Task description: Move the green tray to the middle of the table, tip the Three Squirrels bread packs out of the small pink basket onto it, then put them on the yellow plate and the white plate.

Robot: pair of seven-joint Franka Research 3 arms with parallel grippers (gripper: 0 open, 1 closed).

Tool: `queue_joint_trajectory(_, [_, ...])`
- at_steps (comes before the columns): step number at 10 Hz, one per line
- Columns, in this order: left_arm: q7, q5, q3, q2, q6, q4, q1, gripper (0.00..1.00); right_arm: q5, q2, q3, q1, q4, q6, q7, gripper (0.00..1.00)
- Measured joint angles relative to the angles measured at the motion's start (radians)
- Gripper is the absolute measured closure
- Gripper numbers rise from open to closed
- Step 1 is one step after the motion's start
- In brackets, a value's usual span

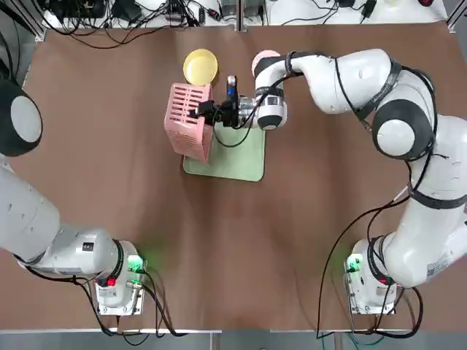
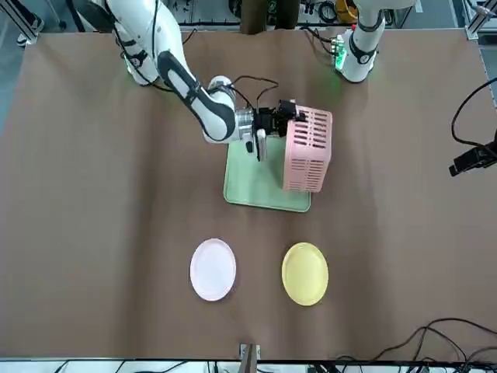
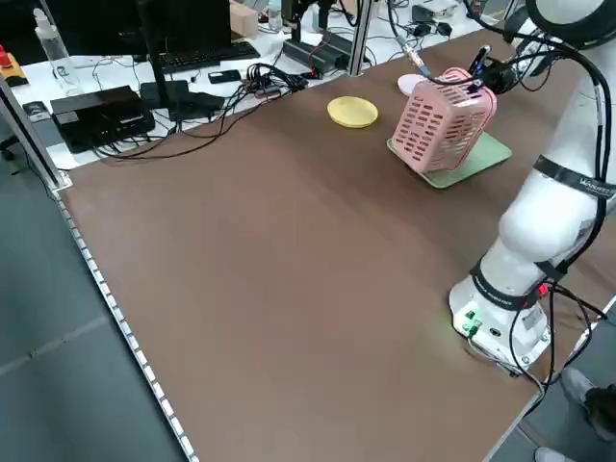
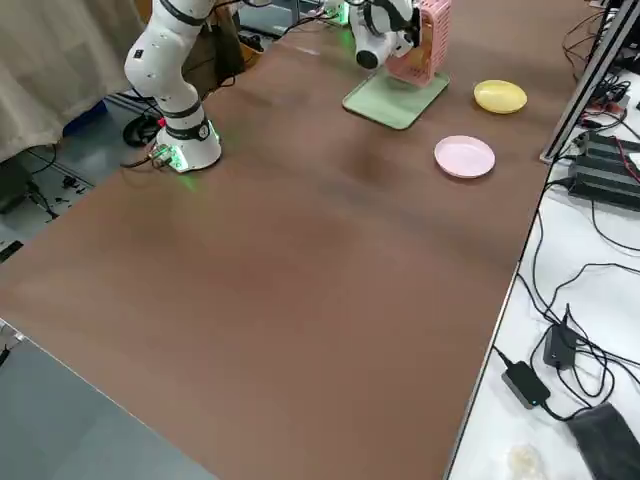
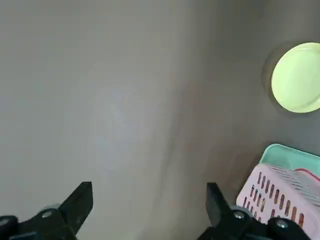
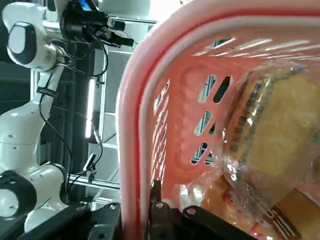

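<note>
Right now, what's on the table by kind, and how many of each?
Trays: 1, green tray
Baskets: 1, small pink basket
Plates: 2, yellow plate, white plate
Bread packs: inside the basket, count hidden
Total countable: 4

The overhead camera looks straight down on the counter (image 1: 109,182), arm bases at 6 o'clock, the small pink basket (image 1: 191,121) just above centre. The front camera faces the robot from across the counter, so the bases sit at 12 o'clock and the yellow plate (image 2: 304,273) and white plate (image 2: 213,268) lie toward 6 o'clock. The two raised side cameras look down diagonally from far off; both share the green tray (image 3: 476,159) with the overhead view. The left wrist camera hangs high above the counter, the basket at 4 o'clock. The right wrist camera sits very close, filled by the basket's rim and the Three Squirrels bread packs (image 6: 270,150).
</note>
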Motion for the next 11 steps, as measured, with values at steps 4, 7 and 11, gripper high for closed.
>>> queue_joint_trajectory(4, [0.0,0.0,-0.001,0.0,-0.012,0.0,0.0,0.0,0.004,0.001,-0.046,-0.006,-0.06,-0.156,-0.025,0.93])
queue_joint_trajectory(7, [0.0,0.0,0.0,0.002,-0.026,0.0,0.0,0.0,0.01,0.001,-0.054,-0.013,-0.086,-0.2,-0.044,0.93])
queue_joint_trajectory(11, [0.0,0.0,0.0,0.002,-0.028,0.0,0.0,0.0,0.012,0.001,-0.056,-0.019,-0.101,-0.229,-0.045,0.93])
